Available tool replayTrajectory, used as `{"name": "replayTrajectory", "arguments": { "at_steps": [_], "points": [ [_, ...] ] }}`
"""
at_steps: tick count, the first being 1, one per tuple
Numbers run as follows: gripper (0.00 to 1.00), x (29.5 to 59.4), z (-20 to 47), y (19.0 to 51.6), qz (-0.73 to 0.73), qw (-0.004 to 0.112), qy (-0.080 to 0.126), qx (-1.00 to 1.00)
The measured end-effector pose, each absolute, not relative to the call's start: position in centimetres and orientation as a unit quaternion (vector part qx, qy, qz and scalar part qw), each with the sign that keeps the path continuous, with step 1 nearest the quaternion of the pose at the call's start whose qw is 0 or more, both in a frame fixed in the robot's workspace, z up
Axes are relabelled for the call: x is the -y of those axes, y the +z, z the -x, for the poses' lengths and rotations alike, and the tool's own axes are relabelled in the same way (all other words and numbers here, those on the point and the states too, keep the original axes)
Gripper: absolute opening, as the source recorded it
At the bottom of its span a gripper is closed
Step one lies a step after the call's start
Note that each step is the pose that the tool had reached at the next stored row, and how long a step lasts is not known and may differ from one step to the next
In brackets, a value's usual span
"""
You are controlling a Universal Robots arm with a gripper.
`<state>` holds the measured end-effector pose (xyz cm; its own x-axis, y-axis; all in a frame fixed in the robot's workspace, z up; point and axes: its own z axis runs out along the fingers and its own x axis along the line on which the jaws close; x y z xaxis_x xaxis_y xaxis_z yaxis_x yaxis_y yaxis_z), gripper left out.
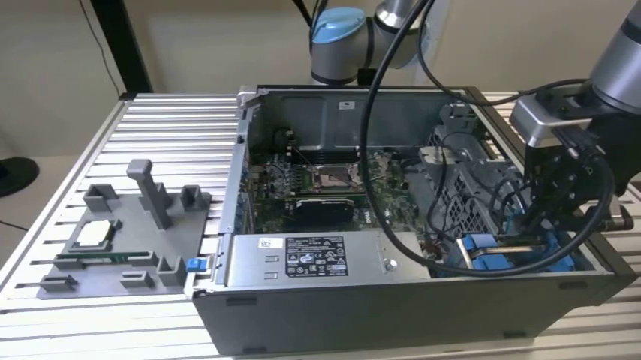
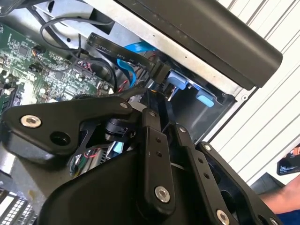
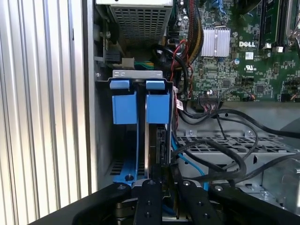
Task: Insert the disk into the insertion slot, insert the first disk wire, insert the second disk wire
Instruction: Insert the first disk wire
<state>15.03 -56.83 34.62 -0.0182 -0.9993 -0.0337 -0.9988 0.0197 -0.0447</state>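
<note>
While the arm (image 1: 621, 67) reaches down into the 4 o'clock corner of the exterior view, one open computer case (image 1: 401, 315) sits on one slatted table (image 1: 150, 120), with one grey fixture tray (image 1: 120, 240) at 8 o'clock. Inside the case lie one motherboard (image 1: 320, 180), one power supply box (image 1: 300, 259) along the 6 o'clock wall, and one perforated drive cage (image 1: 466, 191) at 3 o'clock. The insertion slot (image 3: 136, 73) carries two blue tabs (image 3: 119, 84). The single disk (image 3: 157, 140) stands on edge inside it, under one tab, so the first step looks done. Two wires are near: one black flat cable (image 2: 117, 49) and one blue cable (image 3: 187, 161). The gripper (image 3: 165, 183) hangs just over the disk's edge. Its jaws stand narrow and seem to pinch the plug (image 2: 161, 71) of the black flat cable, though the linkage hides the contact itself. I judge the first wire insertion to be in hand. Such a plug calls for squaring to the disk's socket and a straight, gentle push; a tilted entry could jam or bend it.
</note>
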Motion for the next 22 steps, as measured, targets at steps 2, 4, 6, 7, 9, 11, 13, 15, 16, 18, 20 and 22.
{"name": "replayTrajectory", "arguments": {
  "at_steps": [2, 4, 6, 7, 9, 11, 13, 15, 16, 18, 20, 22],
  "points": [
    [0.0, 56.84, -15.02, 34.54, 0.7, 0.028, -0.004, -0.714],
    [0.0, 56.84, -15.02, 34.5, 0.7, 0.028, -0.004, -0.714],
    [0.0, 56.84, -15.02, 34.48, 0.7, 0.028, -0.004, -0.714],
    [0.0, 56.84, -15.02, 34.46, 0.7, 0.028, -0.004, -0.714],
    [0.0, 56.84, -15.02, 34.42, 0.7, 0.028, -0.004, -0.714],
    [0.0, 56.84, -15.02, 34.38, 0.7, 0.028, -0.004, -0.714],
    [0.0, 56.84, -15.03, 34.34, 0.7, 0.028, -0.004, -0.714],
    [0.0, 56.84, -15.02, 34.3, 0.7, 0.027, -0.005, -0.714],
    [0.0, 56.84, -15.02, 34.27, 0.7, 0.027, -0.005, -0.714],
    [0.0, 56.84, -15.01, 34.24, 0.7, 0.027, -0.005, -0.714],
    [0.0, 56.83, -15.0, 34.21, 0.7, 0.027, -0.005, -0.714],
    [0.0, 56.82, -15.0, 34.11, 0.7, 0.027, -0.005, -0.714]
  ]
}}
